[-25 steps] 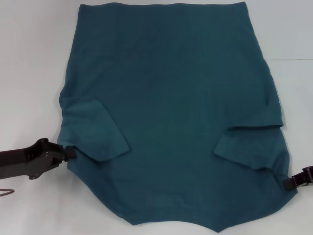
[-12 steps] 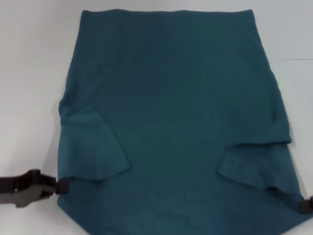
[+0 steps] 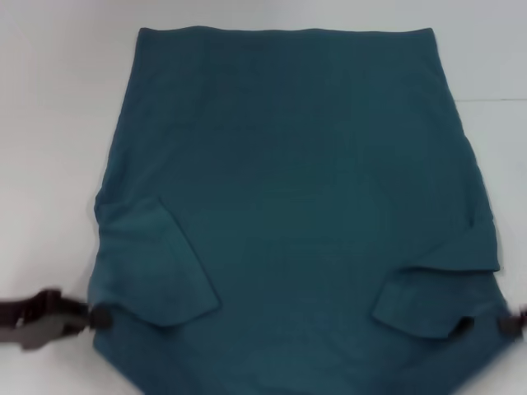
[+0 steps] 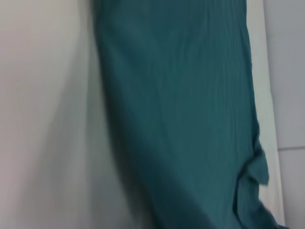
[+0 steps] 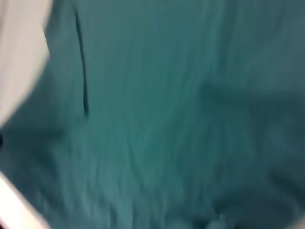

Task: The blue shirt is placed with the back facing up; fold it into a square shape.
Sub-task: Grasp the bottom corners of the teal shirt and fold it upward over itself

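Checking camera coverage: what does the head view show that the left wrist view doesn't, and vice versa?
Head view only: most of the blue shirt with both sleeves folded inward, the left pincer at its left edge and the right pincer at its right edge. Left wrist view only: a close, slanted look along one shirt edge, no pincer visible. Both: the teal fabric on the white table.

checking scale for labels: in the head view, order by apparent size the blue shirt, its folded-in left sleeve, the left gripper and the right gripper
1. the blue shirt, by far the largest
2. folded-in left sleeve
3. left gripper, with its arm showing
4. right gripper, cut off at the frame edge, so its rank is unsure
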Tool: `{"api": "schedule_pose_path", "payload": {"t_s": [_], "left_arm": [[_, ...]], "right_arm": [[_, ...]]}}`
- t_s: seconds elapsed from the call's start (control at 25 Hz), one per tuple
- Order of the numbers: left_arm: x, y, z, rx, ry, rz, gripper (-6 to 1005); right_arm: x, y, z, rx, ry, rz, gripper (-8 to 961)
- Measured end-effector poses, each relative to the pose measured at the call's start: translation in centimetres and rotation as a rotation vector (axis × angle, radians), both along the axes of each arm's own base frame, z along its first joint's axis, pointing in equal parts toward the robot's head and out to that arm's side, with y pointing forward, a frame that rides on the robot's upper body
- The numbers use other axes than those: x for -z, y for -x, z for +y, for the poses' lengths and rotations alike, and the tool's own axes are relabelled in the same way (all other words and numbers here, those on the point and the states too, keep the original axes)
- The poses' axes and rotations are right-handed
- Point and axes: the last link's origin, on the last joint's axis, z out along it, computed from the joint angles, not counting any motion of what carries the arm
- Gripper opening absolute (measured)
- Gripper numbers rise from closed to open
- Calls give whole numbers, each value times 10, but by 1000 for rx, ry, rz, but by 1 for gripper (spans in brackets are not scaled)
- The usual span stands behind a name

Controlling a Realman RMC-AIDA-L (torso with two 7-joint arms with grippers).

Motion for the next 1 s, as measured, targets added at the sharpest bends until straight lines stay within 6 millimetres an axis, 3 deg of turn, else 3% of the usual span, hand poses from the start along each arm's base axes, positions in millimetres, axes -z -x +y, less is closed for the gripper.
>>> {"api": "schedule_pose_path", "payload": {"t_s": [0.12,0.16,0.32,0.56,1.0], "left_arm": [[7,-9,26,-2,-26,8,7],[10,-13,37,0,-38,12,7],[16,-29,79,-9,-114,62,7],[19,-54,138,-3,-276,162,6],[33,-74,187,20,-474,378,6]], "right_arm": [[-4,10,23,-16,-120,33,39],[-8,18,40,-18,-213,58,39],[-11,25,64,-4,-335,68,39],[1,36,103,7,-501,6,40],[15,53,147,-16,-648,-134,39]]}}
